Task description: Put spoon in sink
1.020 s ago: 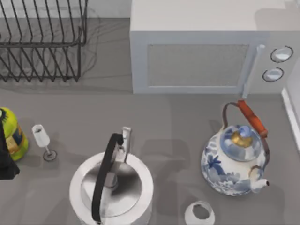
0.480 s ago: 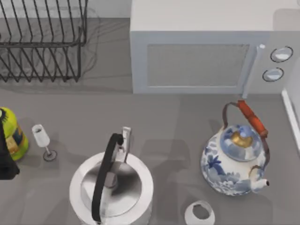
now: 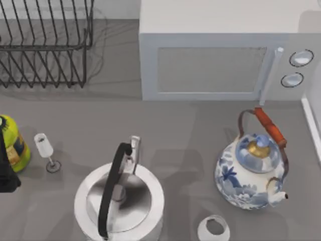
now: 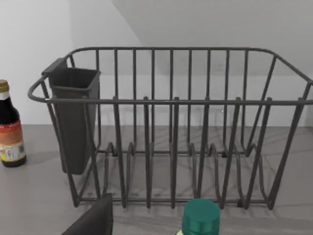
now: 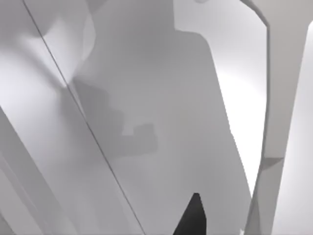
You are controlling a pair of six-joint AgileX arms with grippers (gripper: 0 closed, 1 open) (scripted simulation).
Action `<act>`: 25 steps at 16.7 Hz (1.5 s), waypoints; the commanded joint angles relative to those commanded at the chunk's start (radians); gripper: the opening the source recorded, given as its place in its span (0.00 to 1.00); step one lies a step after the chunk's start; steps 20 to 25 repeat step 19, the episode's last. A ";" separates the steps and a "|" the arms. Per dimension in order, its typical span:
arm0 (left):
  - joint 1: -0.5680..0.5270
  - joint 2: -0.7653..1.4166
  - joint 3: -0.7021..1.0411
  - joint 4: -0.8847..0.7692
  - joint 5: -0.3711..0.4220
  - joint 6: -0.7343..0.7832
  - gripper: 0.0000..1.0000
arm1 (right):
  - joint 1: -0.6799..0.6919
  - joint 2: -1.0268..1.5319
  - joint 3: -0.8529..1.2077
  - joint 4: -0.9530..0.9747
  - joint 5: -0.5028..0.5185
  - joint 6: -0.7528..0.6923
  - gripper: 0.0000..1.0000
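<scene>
The left gripper (image 4: 93,223) shows as a dark tip at the lower edge of the left wrist view; whether it is spread or pressed together cannot be told. Just beside it stands a green bottle cap (image 4: 200,218). Beyond both sits a dark wire dish rack (image 4: 171,127) with a dark cutlery holder (image 4: 73,117) hung on one end, and a brown bottle (image 4: 10,127) stands outside that end.

In the top view the left arm (image 3: 6,173) sits at the left edge of the frame, touching or overlapping a yellow-green bottle (image 3: 14,143). A small wine glass (image 3: 46,150) stands near it. A steel kettle (image 3: 119,201) with a black handle is at the lower middle, and the rack fills the upper left.

The right gripper (image 5: 193,218) is a dark tip low in the right wrist view, before pale grey surfaces; its state cannot be told either.

On the grey table (image 3: 175,135), a microwave (image 3: 215,55) stands at the upper right, a blue-and-white teapot (image 3: 253,170) at the lower right, and a white cup (image 3: 214,228) near the bottom edge. Where the spoon lies cannot be told.
</scene>
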 joint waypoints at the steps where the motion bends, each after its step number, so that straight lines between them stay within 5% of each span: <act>1: 0.000 0.000 0.000 0.000 0.000 0.000 1.00 | 0.000 0.000 0.000 0.000 0.000 0.000 0.08; 13: 0.000 0.000 0.000 0.000 0.000 0.000 1.00 | 0.000 0.000 0.000 0.000 0.000 0.000 0.98; 25: 0.000 0.000 0.000 0.000 0.000 0.000 1.00 | 0.000 0.000 0.000 0.000 0.000 0.000 1.00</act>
